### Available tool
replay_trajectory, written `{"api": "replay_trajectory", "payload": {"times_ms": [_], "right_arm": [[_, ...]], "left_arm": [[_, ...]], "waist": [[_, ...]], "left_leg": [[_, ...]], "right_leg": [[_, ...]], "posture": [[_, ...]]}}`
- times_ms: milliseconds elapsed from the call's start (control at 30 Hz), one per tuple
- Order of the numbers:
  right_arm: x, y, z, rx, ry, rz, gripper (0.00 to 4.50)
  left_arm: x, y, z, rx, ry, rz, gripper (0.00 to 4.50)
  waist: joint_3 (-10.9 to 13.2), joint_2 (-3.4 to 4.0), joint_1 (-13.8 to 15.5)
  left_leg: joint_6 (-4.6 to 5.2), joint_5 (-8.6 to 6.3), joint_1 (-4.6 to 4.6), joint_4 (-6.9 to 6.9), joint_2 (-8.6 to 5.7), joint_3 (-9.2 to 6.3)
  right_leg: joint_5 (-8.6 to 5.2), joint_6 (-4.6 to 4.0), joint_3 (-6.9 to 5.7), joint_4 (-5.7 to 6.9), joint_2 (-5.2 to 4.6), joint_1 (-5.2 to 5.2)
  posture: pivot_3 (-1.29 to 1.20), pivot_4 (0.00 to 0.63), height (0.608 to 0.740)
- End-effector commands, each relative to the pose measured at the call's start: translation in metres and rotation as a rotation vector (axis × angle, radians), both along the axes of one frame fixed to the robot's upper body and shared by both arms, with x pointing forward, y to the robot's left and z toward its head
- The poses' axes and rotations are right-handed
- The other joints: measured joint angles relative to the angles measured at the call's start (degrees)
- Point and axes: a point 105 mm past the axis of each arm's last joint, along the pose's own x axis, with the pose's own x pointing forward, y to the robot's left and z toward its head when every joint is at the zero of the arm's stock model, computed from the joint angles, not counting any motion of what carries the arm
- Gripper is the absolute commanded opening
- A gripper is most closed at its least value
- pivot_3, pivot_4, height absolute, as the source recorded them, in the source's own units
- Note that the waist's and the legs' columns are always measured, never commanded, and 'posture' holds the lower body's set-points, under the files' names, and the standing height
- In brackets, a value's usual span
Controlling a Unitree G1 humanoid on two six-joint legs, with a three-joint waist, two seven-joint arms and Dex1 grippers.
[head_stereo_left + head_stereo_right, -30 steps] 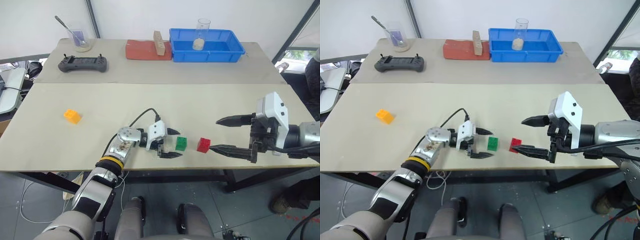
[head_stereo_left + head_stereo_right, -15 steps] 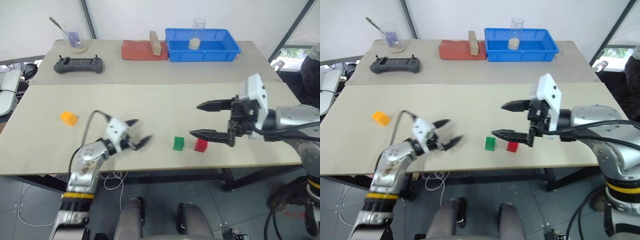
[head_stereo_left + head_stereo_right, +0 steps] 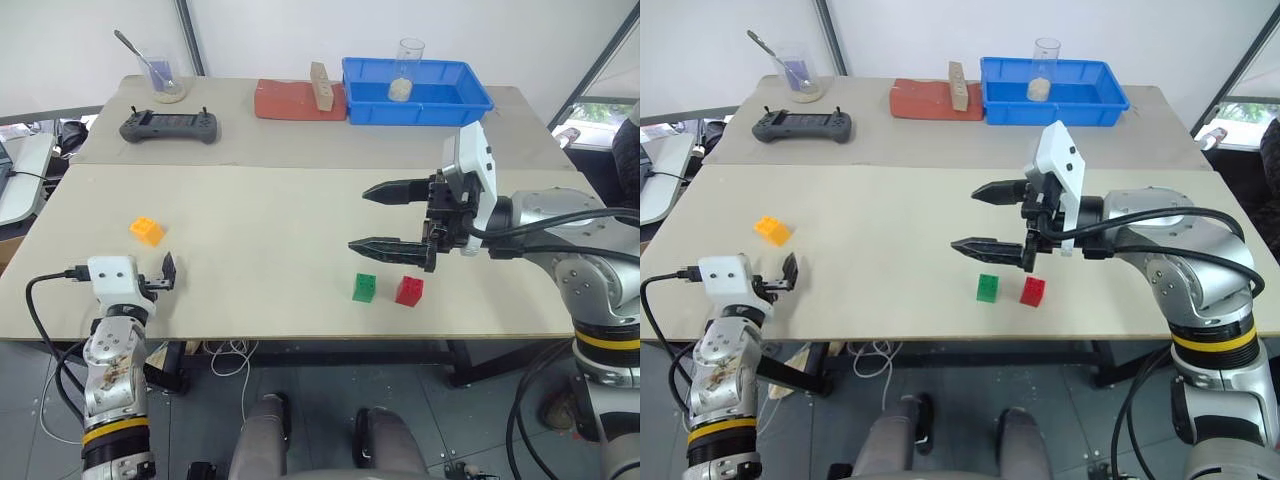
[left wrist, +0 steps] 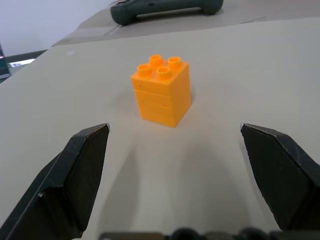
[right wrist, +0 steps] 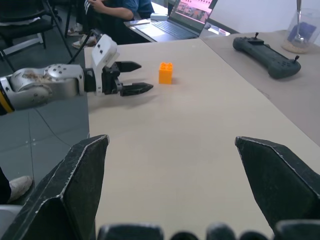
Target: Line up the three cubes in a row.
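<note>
Green cube (image 3: 364, 287): stands just beside the red cube (image 3: 408, 290) near the table's front edge, already a pair in line.
Orange cube (image 3: 146, 231): well apart, far to the left, not yet in the row.
Left gripper (image 4: 175, 165): fingers apart, empty, aimed at the orange cube just ahead.
Right gripper (image 3: 378, 217): jaws wide, empty, above the pair.
Remaining: by my judgement, fetching the orange cube and setting it beside the other two.

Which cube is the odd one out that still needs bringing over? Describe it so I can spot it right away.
Start at the near table and look to its left side, just ahead of the open left hand. The orange cube sits there alone, studs up. Unlike the green cube and red cube, which sit side by side near the front edge below the right hand, it has no neighbour.
</note>
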Motion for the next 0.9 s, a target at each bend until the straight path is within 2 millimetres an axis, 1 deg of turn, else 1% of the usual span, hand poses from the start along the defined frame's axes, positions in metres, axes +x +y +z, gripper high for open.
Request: {"api": "replay_trajectory", "payload": {"times_ms": [33,100,233,333,400,467,533,600,700,833,867,900], "right_arm": [[-0.002,0.000,0.013,0.009,-0.065,0.004,4.50],[-0.003,-0.002,0.013,0.007,-0.065,-0.006,4.50],[-0.001,-0.005,0.011,0.002,-0.064,-0.025,4.50],[-0.002,-0.005,0.012,0.005,-0.064,-0.033,4.50],[-0.002,-0.005,0.011,0.005,-0.062,-0.037,4.50],[-0.002,-0.007,0.010,0.002,-0.063,-0.045,4.50],[-0.002,-0.008,0.010,0.003,-0.063,-0.052,4.50],[-0.002,-0.008,0.010,0.003,-0.065,-0.056,4.50],[-0.002,-0.009,0.011,0.002,-0.067,-0.064,4.50],[-0.002,-0.011,0.011,0.003,-0.066,-0.073,4.50],[-0.002,-0.011,0.011,0.003,-0.066,-0.074,4.50],[-0.002,-0.011,0.011,0.003,-0.066,-0.075,4.50]], "left_arm": [[0.005,0.021,0.019,0.015,-0.041,-0.012,4.47],[0.011,0.035,0.020,0.000,-0.014,-0.039,4.47],[0.028,0.045,0.023,-0.034,0.030,-0.136,4.47],[0.039,0.043,0.024,-0.068,0.064,-0.235,4.47],[0.044,0.035,0.022,-0.067,0.101,-0.326,4.47],[0.048,0.030,0.020,-0.059,0.134,-0.380,4.47],[0.050,0.028,0.020,-0.037,0.161,-0.407,4.47],[0.053,0.031,0.023,-0.026,0.160,-0.397,4.47],[0.055,0.031,0.026,-0.009,0.158,-0.401,3.63],[0.057,0.028,0.027,-0.008,0.148,-0.412,1.62],[0.057,0.027,0.027,-0.007,0.146,-0.414,1.32],[0.057,0.026,0.026,-0.006,0.145,-0.417,1.34]], "waist": [[0.0,0.00,-0.2],[0.0,0.00,-0.3],[0.0,0.00,-0.3],[0.0,-0.02,-0.1],[0.0,-0.03,-0.1],[0.0,-0.03,-0.2],[0.0,-0.04,-0.4],[0.0,-0.04,-0.4],[0.0,-0.05,-0.5],[0.0,-0.05,-0.5],[0.0,-0.05,-0.5],[0.0,-0.05,-0.5]], "left_leg": [[0.00,0.00,-0.01,-0.02,0.00,0.00],[0.00,0.00,0.00,-0.03,0.02,0.01],[-0.01,0.00,-0.01,-0.05,0.02,0.04],[-0.01,-0.01,-0.04,-0.06,0.01,0.06],[-0.01,-0.01,-0.06,-0.06,0.01,0.07],[-0.01,-0.01,-0.06,-0.07,0.01,0.09],[-0.01,-0.01,-0.06,-0.09,0.02,0.09],[-0.01,-0.01,-0.06,-0.09,0.02,0.09],[-0.01,0.00,-0.08,-0.09,0.03,0.09],[0.00,0.00,-0.08,-0.09,0.03,0.09],[0.00,0.00,-0.08,-0.09,0.03,0.09],[0.00,0.00,-0.08,-0.09,0.03,0.08]], "right_leg": [[0.00,0.00,0.00,0.00,0.00,0.00],[-0.01,-0.02,0.00,0.01,0.02,-0.04],[-0.01,-0.02,0.00,-0.03,0.01,-0.09],[0.00,-0.01,-0.03,-0.05,-0.01,-0.11],[0.01,0.00,-0.04,-0.06,-0.01,-0.12],[0.01,-0.01,-0.03,-0.07,-0.02,-0.12],[0.01,-0.01,-0.03,-0.07,-0.01,-0.12],[0.01,0.00,-0.03,-0.05,0.00,-0.12],[0.03,0.02,-0.02,-0.01,0.01,-0.11],[0.07,0.12,-0.01,0.02,0.02,-0.02],[0.07,0.11,-0.01,0.02,0.01,-0.03],[0.06,0.10,-0.01,0.01,0.01,-0.04]], "posture": [[0.00,0.150,0.740],[0.00,0.150,0.740],[0.00,0.150,0.740],[0.00,0.150,0.740],[0.00,0.150,0.740],[0.00,0.150,0.740],[0.00,0.150,0.740],[0.00,0.150,0.740],[0.00,0.150,0.740],[0.00,0.150,0.740],[0.00,0.150,0.740],[0.00,0.150,0.740]]}}
